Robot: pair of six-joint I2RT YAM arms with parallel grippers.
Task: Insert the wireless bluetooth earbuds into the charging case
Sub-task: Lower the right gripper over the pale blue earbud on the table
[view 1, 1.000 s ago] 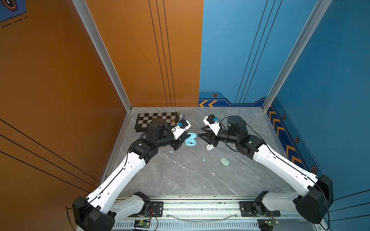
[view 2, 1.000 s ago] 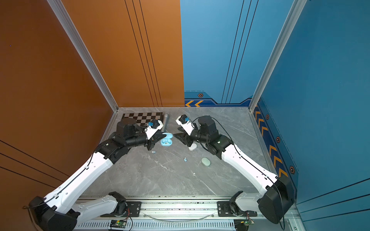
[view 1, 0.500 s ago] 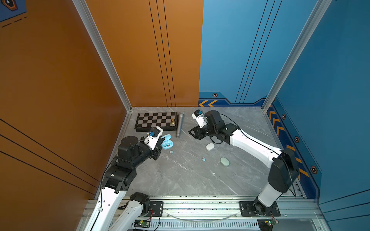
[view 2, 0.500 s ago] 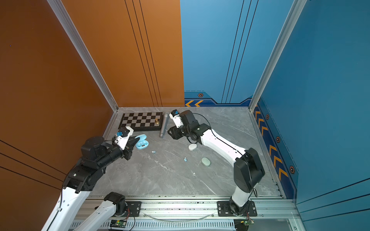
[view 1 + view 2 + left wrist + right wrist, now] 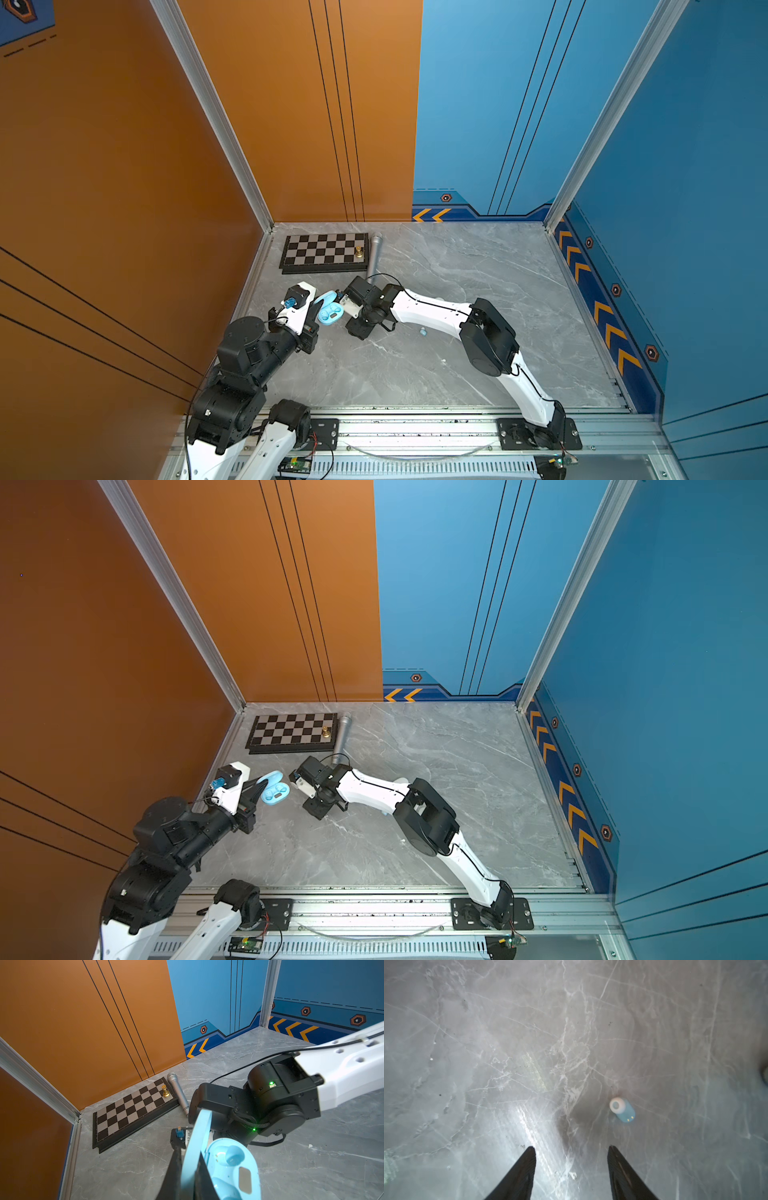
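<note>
The light blue charging case (image 5: 332, 314) (image 5: 276, 794) hangs open well above the table at the left. My left gripper (image 5: 318, 308) (image 5: 188, 1153) is shut on its raised lid (image 5: 197, 1142), and the case's base (image 5: 247, 1159) with its two sockets faces up. My right gripper (image 5: 355, 330) (image 5: 571, 1148) points down at the table right beside the case, open, with nothing between its fingers. One light blue earbud (image 5: 622, 1110) (image 5: 423, 331) with a white tip lies on the marble, apart from the right fingers. A tiny pale bud (image 5: 443, 360) lies nearer the front.
A chessboard (image 5: 324, 251) (image 5: 133, 1109) with a gold piece (image 5: 359, 251) lies at the back left, with a grey microphone (image 5: 374, 253) (image 5: 177, 1089) along its right edge. The right arm's elbow (image 5: 486, 336) spans the middle of the marble table (image 5: 478, 266).
My left arm has drawn back toward the front left, keeping the open case in its grip. My right arm has swung left across the middle and turned its gripper down at the table, jaws a little wider.
</note>
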